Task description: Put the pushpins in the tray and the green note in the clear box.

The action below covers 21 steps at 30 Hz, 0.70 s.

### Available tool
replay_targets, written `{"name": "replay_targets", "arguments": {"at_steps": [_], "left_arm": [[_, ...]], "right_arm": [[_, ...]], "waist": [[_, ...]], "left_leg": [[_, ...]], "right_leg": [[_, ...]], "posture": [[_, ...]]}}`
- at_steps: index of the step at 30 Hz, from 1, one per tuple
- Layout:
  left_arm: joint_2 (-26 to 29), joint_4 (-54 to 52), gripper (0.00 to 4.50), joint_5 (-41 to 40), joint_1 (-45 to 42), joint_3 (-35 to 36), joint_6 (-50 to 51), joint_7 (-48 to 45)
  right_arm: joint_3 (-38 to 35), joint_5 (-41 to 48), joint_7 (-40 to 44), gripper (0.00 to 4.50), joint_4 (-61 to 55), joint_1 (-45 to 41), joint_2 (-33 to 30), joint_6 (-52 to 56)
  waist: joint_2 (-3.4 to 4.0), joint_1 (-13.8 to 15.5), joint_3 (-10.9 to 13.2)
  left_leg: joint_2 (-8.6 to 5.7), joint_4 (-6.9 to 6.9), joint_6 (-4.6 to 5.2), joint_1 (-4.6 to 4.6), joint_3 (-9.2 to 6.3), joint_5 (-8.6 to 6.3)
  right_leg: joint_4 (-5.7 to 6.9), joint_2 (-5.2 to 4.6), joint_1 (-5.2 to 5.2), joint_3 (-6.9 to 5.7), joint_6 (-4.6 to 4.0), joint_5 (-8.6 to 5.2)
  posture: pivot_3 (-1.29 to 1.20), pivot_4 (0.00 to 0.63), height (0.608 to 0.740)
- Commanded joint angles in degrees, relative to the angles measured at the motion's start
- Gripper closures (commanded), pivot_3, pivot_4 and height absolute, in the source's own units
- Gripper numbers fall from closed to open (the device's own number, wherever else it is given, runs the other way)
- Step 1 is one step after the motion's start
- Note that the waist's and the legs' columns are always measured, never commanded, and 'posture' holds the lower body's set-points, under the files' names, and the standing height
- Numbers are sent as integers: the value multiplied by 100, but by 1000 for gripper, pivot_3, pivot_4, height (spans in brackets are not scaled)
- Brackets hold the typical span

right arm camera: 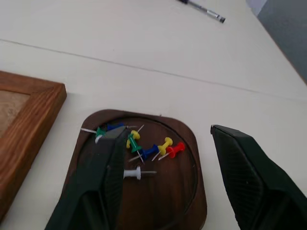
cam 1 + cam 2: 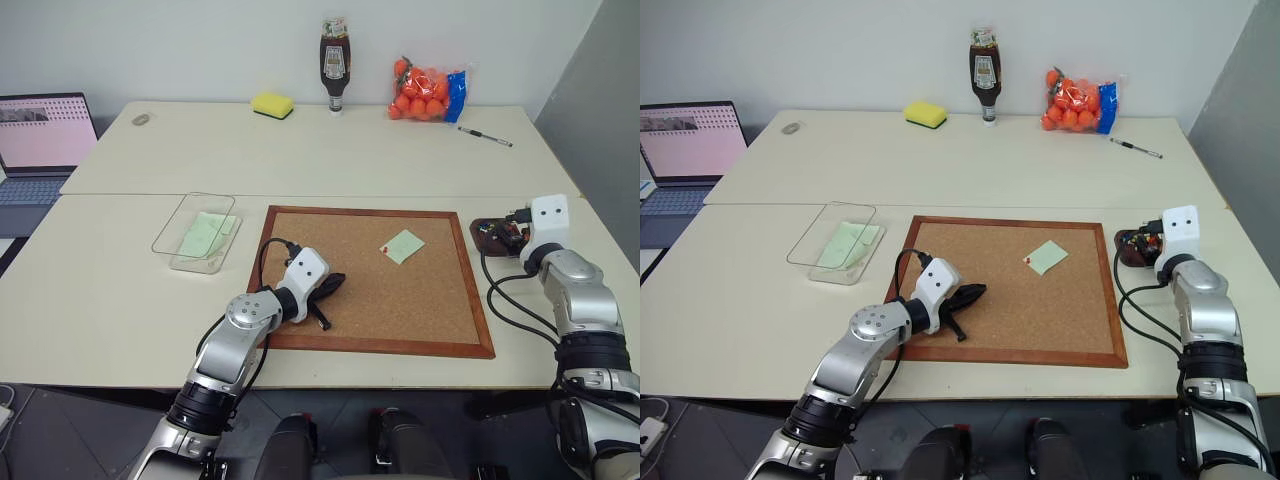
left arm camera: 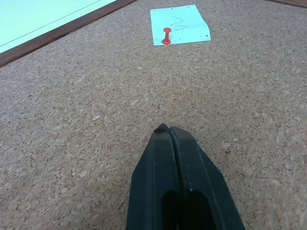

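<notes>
Right gripper (image 1: 163, 177) hangs spread, empty, above the small dark-brown tray (image 1: 192, 191) of pins; left gripper (image 3: 178, 139) pinched closed near the pale-green paper note (image 3: 180, 25), red pushpin (image 3: 166, 36) fixing it to the wood-framed corkboard (image 2: 300, 213); flimsy slip, probably best lifted by its edge.

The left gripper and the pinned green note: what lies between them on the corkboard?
Only bare cork. In the left wrist view, the left gripper points at the green note, held by a red pushpin.

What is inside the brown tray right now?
The tray holds loose pushpins: red, yellow, blue, green and white. The open right gripper hovers over it, and one finger covers part of the tray's floor.
</notes>
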Motion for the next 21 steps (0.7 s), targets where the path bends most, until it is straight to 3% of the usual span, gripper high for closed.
{"name": "replay_targets", "arguments": {"at_steps": [1,5,12,15,21], "left_arm": [[19,-41,4500,51,93,-120,57,-24],[29,-48,4500,49,98,-120,61,-37],[49,-12,4500,50,75,-102,35,-55],[58,-22,4500,49,78,-94,36,-55],[47,-4,4500,56,67,-94,30,-44]], "right_arm": [[-9,375,348,1564,-1191,324,91,88],[264,519,547,1564,-1987,601,335,37],[1392,491,1181,1564,-2795,1051,700,-27],[1856,274,1298,1564,-2464,921,831,-27],[2109,90,1343,1564,-1606,410,1085,-198]], "waist": [[1,1,0],[1,0,0],[1,-2,0],[1,-1,0],[1,-1,0]], "left_leg": [[2,0,0,0,-2,0],[3,1,0,1,-3,0],[5,1,0,2,-10,0],[2,1,0,0,-9,0],[2,3,0,3,-8,0]], "right_leg": [[-1,0,0,-1,0,0],[2,0,0,-2,0,0],[0,0,1,-9,1,1],[-2,0,0,-12,1,1],[0,0,0,-15,2,1]], "posture": [[0,150,740],[0,150,740],[0,150,740],[0,150,740],[0,150,740]]}}
